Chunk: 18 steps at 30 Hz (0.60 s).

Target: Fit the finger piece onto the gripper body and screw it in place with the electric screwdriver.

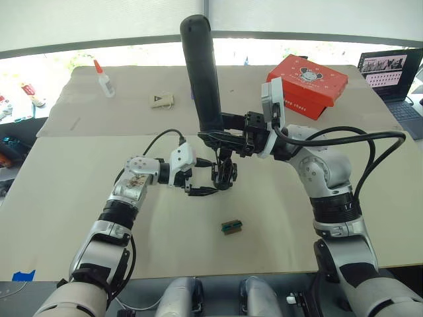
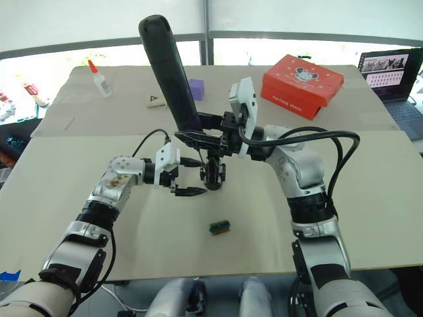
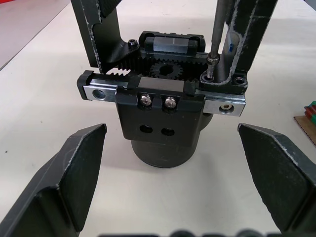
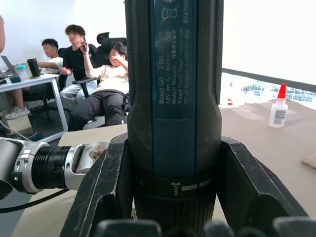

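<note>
While the worktop (image 1: 79, 218) spreads out bare and tan under both arms, the electric screwdriver (image 1: 202, 72) stands out above it: a thick black cylinder held nearly upright, its top leaning a little away, clamped between the fingers of the right gripper (image 4: 170, 197) around its lower collar. Its thin metal bit runs straight down onto a screw at the top of the gripper body (image 3: 163, 113), on the side where a tapered black finger piece (image 3: 247, 39) already stands on the rail. The gripper body sits upright on its round base at mid-worktop, directly below the tool. The left gripper (image 1: 198, 190) lies just beside that body on the robot's left, its fingers spread wide to either side of the base without touching it. Driving the screw likely depends on the bit staying in line with the screw's vertical axis. Nearer the robot lies a small green-and-black block (image 1: 231, 226).
</note>
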Motion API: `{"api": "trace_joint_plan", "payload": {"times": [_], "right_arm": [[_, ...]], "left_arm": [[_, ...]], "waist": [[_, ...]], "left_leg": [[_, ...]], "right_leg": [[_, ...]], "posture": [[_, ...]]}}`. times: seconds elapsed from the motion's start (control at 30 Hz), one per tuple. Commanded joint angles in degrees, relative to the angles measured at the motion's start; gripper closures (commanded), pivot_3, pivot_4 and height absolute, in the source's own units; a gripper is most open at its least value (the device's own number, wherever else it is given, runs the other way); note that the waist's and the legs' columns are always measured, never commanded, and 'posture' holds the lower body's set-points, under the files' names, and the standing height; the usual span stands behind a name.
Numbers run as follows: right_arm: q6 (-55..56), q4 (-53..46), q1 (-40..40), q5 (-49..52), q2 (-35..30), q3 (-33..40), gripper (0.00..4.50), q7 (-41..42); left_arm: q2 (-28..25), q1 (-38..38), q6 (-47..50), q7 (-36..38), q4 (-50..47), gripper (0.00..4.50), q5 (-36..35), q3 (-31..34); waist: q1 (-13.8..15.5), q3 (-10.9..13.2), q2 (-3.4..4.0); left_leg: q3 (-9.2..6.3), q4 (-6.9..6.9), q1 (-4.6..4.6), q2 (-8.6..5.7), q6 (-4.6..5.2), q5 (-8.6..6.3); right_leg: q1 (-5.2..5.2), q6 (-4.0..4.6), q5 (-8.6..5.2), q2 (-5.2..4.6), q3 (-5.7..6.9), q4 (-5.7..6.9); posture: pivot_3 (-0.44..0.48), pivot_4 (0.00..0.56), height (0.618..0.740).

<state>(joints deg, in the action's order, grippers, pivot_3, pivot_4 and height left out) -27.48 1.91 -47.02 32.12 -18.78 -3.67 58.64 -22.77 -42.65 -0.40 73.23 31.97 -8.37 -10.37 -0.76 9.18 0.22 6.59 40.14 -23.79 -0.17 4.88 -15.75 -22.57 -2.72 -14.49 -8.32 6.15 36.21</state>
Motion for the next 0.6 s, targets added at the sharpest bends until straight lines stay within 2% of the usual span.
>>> {"api": "trace_joint_plan", "payload": {"times": [0.03,0.6], "right_arm": [[1.9,-1.6,-1.4,0.2,0.3,1.0,2.58,0.0],[2.7,-0.8,-2.1,-0.2,0.8,1.2,2.58,0.2]], "left_arm": [[-0.2,-0.2,-0.4,0.1,-2.3,0.0,-0.5,0.4],[-0.2,0.0,-0.1,0.0,-2.6,0.0,-0.6,0.5]], "waist": [[0.0,0.0,0.0],[0.0,0.0,0.0]], "left_leg": [[0.0,0.0,0.0,0.0,0.0,0.0],[0.0,0.0,0.0,0.0,0.0,0.0]], "right_leg": [[0.0,0.0,0.0,0.0,0.0,0.0],[0.0,0.0,0.0,0.0,0.0,0.0]], "posture": [[0.0,0.15,0.74],[0.0,0.15,0.74]]}}
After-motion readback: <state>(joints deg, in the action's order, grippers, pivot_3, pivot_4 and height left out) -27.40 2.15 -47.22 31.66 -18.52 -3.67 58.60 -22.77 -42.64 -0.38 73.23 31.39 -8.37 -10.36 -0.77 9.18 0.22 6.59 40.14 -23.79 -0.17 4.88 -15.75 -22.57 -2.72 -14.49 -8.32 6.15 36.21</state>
